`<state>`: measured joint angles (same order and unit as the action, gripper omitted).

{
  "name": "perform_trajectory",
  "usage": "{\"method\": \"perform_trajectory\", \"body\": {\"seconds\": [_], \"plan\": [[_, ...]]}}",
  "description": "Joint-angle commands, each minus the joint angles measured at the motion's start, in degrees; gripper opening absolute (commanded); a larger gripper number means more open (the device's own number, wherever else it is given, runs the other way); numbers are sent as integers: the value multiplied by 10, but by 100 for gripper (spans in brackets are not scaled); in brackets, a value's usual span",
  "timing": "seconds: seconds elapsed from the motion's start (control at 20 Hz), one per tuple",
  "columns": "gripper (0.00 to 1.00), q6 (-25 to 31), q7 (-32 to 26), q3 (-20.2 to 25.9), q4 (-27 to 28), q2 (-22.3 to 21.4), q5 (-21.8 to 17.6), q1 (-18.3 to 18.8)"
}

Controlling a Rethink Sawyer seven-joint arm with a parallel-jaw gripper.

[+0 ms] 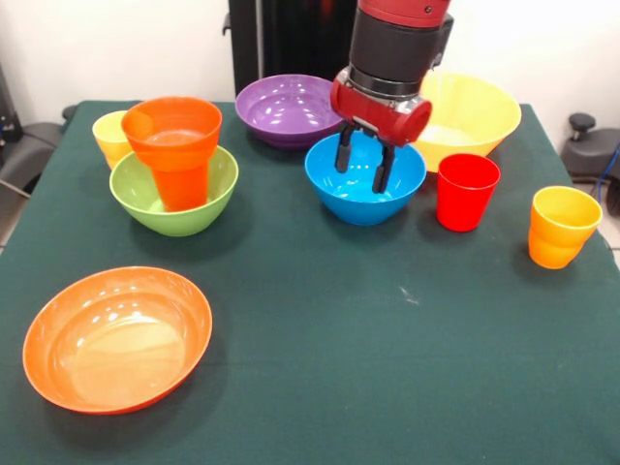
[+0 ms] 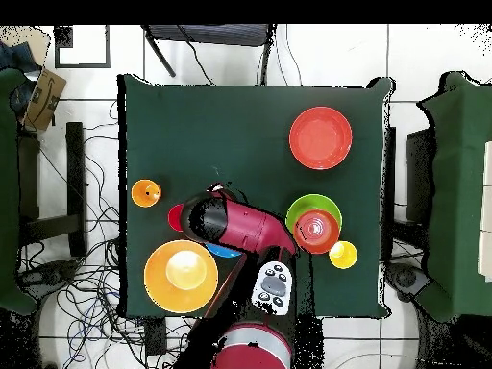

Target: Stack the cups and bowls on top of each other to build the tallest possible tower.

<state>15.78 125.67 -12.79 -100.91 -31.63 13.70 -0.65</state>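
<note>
Gripper (image 1: 364, 167) hanging with fingers spread apart, nothing held, tips hovering above the blue bowl (image 1: 365, 193) right underneath. Looks like a grab at that bowl's rim coming up. Best bet probably: shift a touch so one finger drops inside the wall and the other outside, pinch the rim firmly, lift straight up so nothing tips. Glossy plastic, so likely slippery, worth closing fully before lifting. Destination well off to the side: the tower (image 1: 175, 167) so far, just the green bowl (image 1: 174, 201) with an orange cup (image 1: 178, 145) standing in it, yellow cup (image 1: 109, 137) tucked just behind. Purple bowl (image 1: 288, 110) and big yellow bowl (image 1: 468, 116) just past the gripper, red cup (image 1: 467, 191) beside the blue bowl, yellow-orange cup (image 1: 562, 226) farther out, wide orange bowl (image 1: 117, 338) well apart on the near side. Front view shows the finger spread and the tips above the bowl; from overhead the arm covers almost all of the blue bowl (image 2: 223, 251), finger gap impossible to read, but layout across the table (image 2: 231, 125) way clearer.
</note>
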Motion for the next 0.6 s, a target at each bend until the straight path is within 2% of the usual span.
{"method": "perform_trajectory", "body": {"seconds": [0.05, 0.6], "plan": [[100, -39, 92, 72, -17, 19, 14, -6], [100, -97, 98, 72, -25, 36, 5, -13]]}}
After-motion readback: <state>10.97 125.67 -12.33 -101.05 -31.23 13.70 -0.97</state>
